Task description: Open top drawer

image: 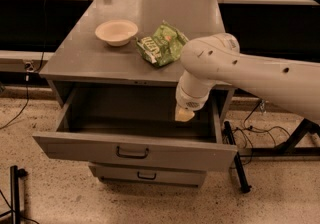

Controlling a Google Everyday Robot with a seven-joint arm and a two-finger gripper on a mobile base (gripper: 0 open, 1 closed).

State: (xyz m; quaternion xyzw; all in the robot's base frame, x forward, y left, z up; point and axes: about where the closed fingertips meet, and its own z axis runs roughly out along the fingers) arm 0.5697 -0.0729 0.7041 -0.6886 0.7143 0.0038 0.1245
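Observation:
The top drawer (85, 148) of the grey metal cabinet is pulled far out toward me. Its flat front carries a small dark bar handle (132, 153) at centre, and its inside looks empty. My white arm reaches in from the right. My gripper (184, 114) hangs over the right rear part of the open drawer, just below the cabinet top's front edge. Only its pale tip shows under the wrist. It is well behind and to the right of the handle, not touching it.
On the cabinet top (90, 60) stand a cream bowl (116, 32) and a green snack bag (162, 44). A lower drawer front (145, 174) shows beneath. Cables and a black stand leg (239, 160) lie on the floor to the right; a dark post (16, 193) stands bottom left.

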